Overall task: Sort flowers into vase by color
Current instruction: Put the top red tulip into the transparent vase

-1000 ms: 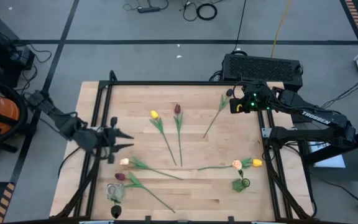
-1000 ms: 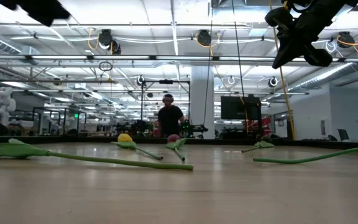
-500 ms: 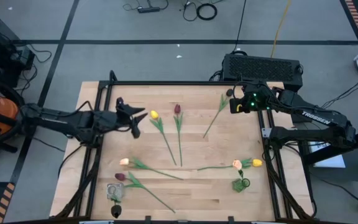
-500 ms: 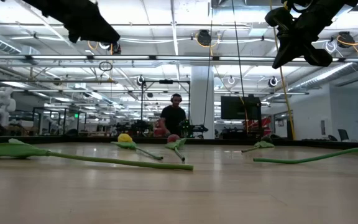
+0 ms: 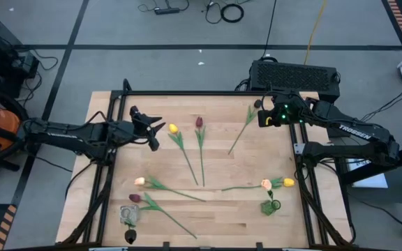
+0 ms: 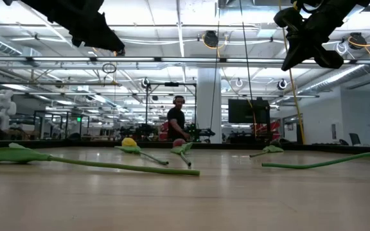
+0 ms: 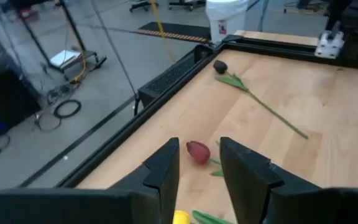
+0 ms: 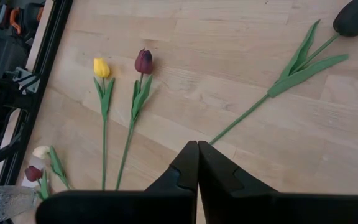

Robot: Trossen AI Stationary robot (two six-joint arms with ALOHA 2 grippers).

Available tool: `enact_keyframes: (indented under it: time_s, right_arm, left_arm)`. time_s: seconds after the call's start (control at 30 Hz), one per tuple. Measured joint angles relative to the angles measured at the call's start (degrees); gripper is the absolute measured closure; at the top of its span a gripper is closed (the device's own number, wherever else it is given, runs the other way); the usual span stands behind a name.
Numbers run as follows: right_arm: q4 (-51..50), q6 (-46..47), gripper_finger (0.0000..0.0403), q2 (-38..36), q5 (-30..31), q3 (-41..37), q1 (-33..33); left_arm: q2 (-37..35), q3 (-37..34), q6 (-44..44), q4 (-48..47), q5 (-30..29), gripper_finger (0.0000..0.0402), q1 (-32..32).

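- The left gripper [image 5: 153, 130] hangs over the table's far-left part, just beside the yellow tulip [image 5: 173, 128] — the head lies right in front of its fingertips, toward the table's middle.
- That tulip's stem runs from the head toward the near edge, slanting toward the middle, so its long axis lies roughly across the gripper's line of reach.
- In the left wrist view the two fingers [image 7: 164, 169] stand partly open with a clear gap and nothing between them; the yellow head shows just under them and the maroon tulip [image 7: 197, 151] a little beyond.
- The left arm is plainly the nearer one; the right gripper [image 5: 262, 118] waits above the far-right part, fingers pressed together and empty, close to the dark-headed tulip [image 5: 256, 104].
- Most of the other flowers lie flat on the wooden table [image 5: 229, 202] — one dark-headed tulip is in the glass vase [image 5: 129, 215] at the near-left corner already.
- My guess is that a short descent onto the yellow tulip's stem comes next.
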Motion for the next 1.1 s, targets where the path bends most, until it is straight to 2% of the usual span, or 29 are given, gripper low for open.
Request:
enact_keyframes:
  time_s: [0.13, 0.27, 0.47, 0.7, 0.77, 0.83, 0.97, 1.03, 1.1]
  right_arm:
    - [0.4, 0.4, 0.0403, 0.2, 2.3, 0.0, 0.0]
    - [3.1, 3.4, 0.0403, 0.4, 3.1, 0.0, 0.0]
    - [8.3, 4.4, 0.0403, 1.4, 8.5, 0.0, -0.2]
    - [19.2, 3.4, 0.0403, 2.4, 14.0, 0.0, -0.1]
    - [22.8, 3.0, 0.0403, 2.6, 14.1, 0.0, -0.1]
    - [29.3, 0.9, 0.0403, 3.6, 11.7, 0.0, -0.2]
    - [41.2, -3.0, 0.0403, 8.7, 7.9, 2.8, 2.4]
    - [40.3, -5.4, 0.0403, 13.8, 8.6, 7.7, 4.6]
    - [35.2, -8.0, 0.0403, 20.0, 9.9, 14.4, 6.7]
  left_arm:
    - [0.0, 0.0, -5.3, -0.2, 0.3, 0.0278, 1.5]
    - [0.0, 0.0, -5.5, -1.3, 0.8, 0.0278, 3.7]
    - [-0.1, 0.0, -5.7, -4.3, 6.8, 0.0278, 10.6]
    - [-0.1, 0.0, -4.2, -4.7, 12.1, 0.0278, 16.8]
    - [-0.1, 0.0, -2.3, -4.8, 12.9, 0.0278, 17.5]
    - [-0.1, 0.0, -1.2, -5.3, 13.6, 0.0278, 18.0]
    - [-0.1, 0.0, -1.0, -7.9, 13.7, 0.0278, 19.1]
    - [-0.1, 0.0, -1.1, -9.2, 13.7, 0.0278, 19.5]
    - [-0.1, 0.0, -1.3, -10.3, 13.7, 0.0278, 19.6]
